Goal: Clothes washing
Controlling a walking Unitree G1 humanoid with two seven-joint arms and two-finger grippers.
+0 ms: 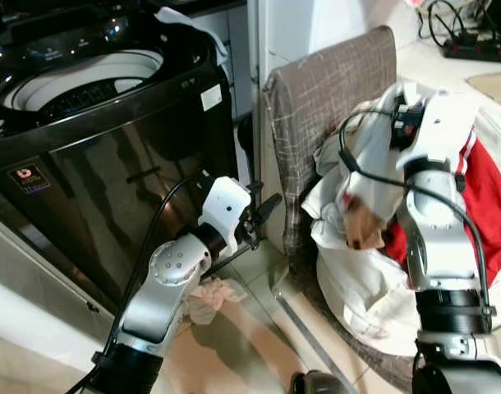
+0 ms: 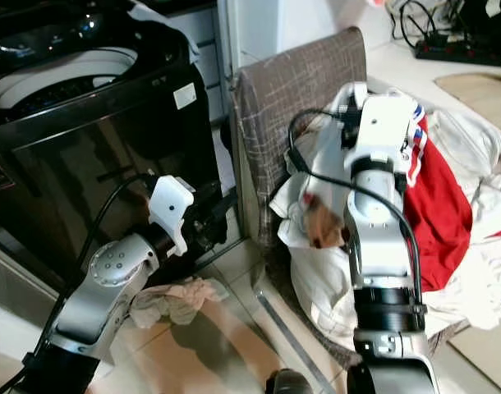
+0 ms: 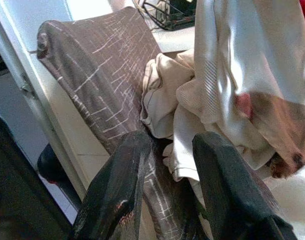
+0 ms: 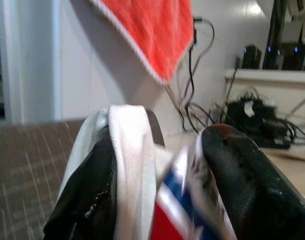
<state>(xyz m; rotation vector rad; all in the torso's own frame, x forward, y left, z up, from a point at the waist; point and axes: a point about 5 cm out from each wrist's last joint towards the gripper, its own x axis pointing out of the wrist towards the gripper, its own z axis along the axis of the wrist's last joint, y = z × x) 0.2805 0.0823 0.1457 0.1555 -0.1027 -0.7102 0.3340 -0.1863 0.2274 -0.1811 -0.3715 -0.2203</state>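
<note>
Right wrist view is showing the right hand [image 4: 162,200] clamping on a white garment [image 1: 361,176] above the clothes pile [image 1: 374,279] at 3 o'clock from the washing machine [image 1: 94,123]. Left hand [image 3: 177,190] is hovering with fingers apart. Cloth looks soft, light; gathering a thick fold seems best.

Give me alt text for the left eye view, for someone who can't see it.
The robot's right gripper reaches into a pile of white and red clothes heaped on a brown fabric-covered chair, with white cloth draped over it. Its left gripper hovers open beside the open-topped black washing machine, above a crumpled cloth on the tiled floor.
</note>
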